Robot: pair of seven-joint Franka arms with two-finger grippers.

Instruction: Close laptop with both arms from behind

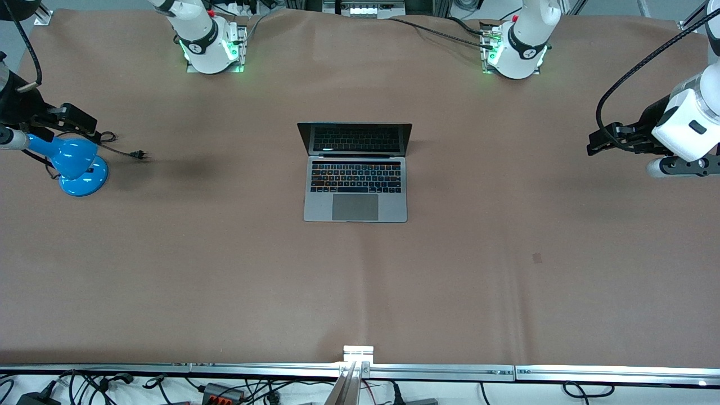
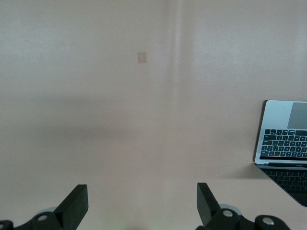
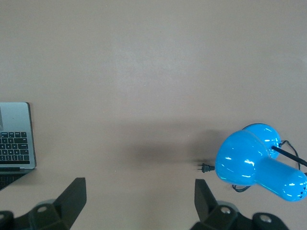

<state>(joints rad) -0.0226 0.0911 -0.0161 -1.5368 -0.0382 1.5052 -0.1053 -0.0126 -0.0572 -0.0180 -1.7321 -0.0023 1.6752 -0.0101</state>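
The laptop (image 1: 355,171) sits open at the middle of the table (image 1: 506,270), its keyboard toward the front camera and its dark screen upright; no brand mark or writing on it can be read. The left gripper (image 1: 601,142) hangs over the left arm's end of the table, fingers (image 2: 76,206) spread wide and empty. The right gripper (image 1: 84,125) hangs over the right arm's end, above a blue lamp (image 1: 76,166), its fingers (image 3: 74,196) also spread. The lamp's plug (image 1: 139,154) lies on the table beside it.

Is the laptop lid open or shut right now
Open: the laptop has its dark screen raised above the exposed keyboard and trackpad.
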